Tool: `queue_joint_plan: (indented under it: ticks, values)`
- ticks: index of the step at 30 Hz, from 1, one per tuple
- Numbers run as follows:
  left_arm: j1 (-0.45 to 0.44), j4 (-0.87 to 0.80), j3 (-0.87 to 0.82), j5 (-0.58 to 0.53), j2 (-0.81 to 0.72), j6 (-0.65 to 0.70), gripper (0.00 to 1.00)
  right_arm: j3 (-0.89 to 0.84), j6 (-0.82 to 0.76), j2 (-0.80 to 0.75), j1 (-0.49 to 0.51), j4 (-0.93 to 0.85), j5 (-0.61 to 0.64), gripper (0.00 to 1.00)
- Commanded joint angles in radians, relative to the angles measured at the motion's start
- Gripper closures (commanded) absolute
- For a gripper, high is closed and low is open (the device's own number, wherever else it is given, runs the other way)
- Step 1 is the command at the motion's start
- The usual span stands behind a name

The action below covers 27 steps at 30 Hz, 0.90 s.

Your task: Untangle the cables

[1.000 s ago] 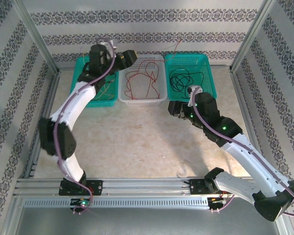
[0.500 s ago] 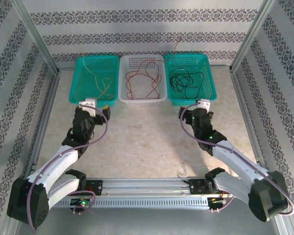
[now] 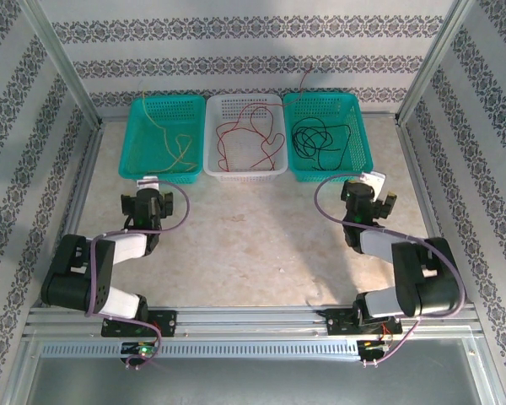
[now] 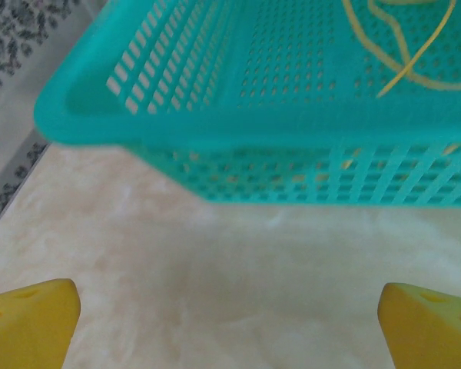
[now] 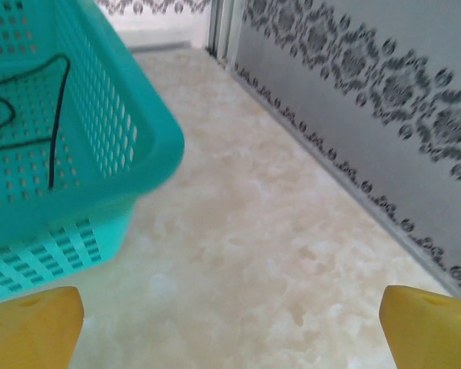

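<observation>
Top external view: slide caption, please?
Yellow cable, red cable and black cable lie in separate baskets; left gripper and right gripper open.

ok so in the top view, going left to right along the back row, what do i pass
left teal basket holding the yellow cable → white basket holding the red cable → right teal basket holding the black cable

- The yellow cable was laid in loose loops in the far-left teal basket.
- The red cable was looped in the middle white basket.
- The black cable was bunched in the far-right teal basket.
</observation>
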Motion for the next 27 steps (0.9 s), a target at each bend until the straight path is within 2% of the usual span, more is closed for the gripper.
queue_joint_plan:
  ticks: [1,2,3,4,6,7,9,10,11,12,13,14,16,18,23,27]
  values:
    - [0.043,0.070,0.007,0.123,-0.019,0.006,0.01,0.012,-0.088,0.031,-0.014,0.140,-0.262,0.02]
    - [0.053,0.093,-0.010,0.132,-0.031,-0.020,0.01,0.011,-0.109,0.048,-0.017,0.165,-0.335,0.02]
    - [0.064,0.190,-0.058,0.124,-0.040,-0.088,0.01,-0.006,-0.105,0.056,-0.027,0.206,-0.368,0.02]
    - [0.070,0.315,-0.109,0.127,-0.015,-0.097,0.01,-0.029,-0.095,0.051,-0.051,0.218,-0.432,0.01]
    - [0.070,0.455,-0.141,0.100,0.057,-0.098,0.01,-0.118,-0.102,0.129,-0.062,0.474,-0.480,0.01]
    - [0.070,0.488,-0.143,0.135,0.075,-0.079,0.01,-0.128,-0.105,0.124,-0.065,0.486,-0.501,0.02]
    - [0.067,0.461,-0.135,0.233,0.111,-0.054,0.01,-0.098,-0.108,0.090,-0.078,0.373,-0.550,0.02]
    - [0.067,0.615,-0.140,0.241,0.196,-0.030,0.01,-0.079,-0.096,0.106,-0.091,0.363,-0.577,0.02]
    - [0.068,0.592,-0.134,0.245,0.189,-0.028,0.01,-0.071,-0.086,0.116,-0.099,0.360,-0.593,0.02]
    - [0.072,0.394,-0.091,0.245,0.126,-0.057,0.01,-0.043,-0.075,0.110,-0.108,0.315,-0.598,0.02]
    - [0.077,0.352,-0.057,0.230,0.140,-0.068,0.01,-0.032,-0.080,0.098,-0.110,0.279,-0.601,0.02]
    - [0.075,0.449,-0.068,0.219,0.175,-0.050,0.01,-0.033,-0.080,0.098,-0.109,0.277,-0.603,0.02]
    - [0.079,0.378,-0.068,0.223,0.141,-0.073,0.01,-0.036,-0.079,0.106,-0.108,0.303,-0.600,0.02]
    - [0.076,0.428,-0.069,0.213,0.166,-0.058,0.01,-0.036,-0.081,0.105,-0.108,0.298,-0.598,0.02]
    - [0.075,0.395,-0.061,0.238,0.158,-0.049,0.01,-0.039,-0.090,0.103,-0.100,0.301,-0.592,0.02]
    - [0.072,0.363,-0.045,0.357,0.155,-0.001,0.01,-0.041,-0.113,0.101,-0.065,0.305,-0.518,0.02]
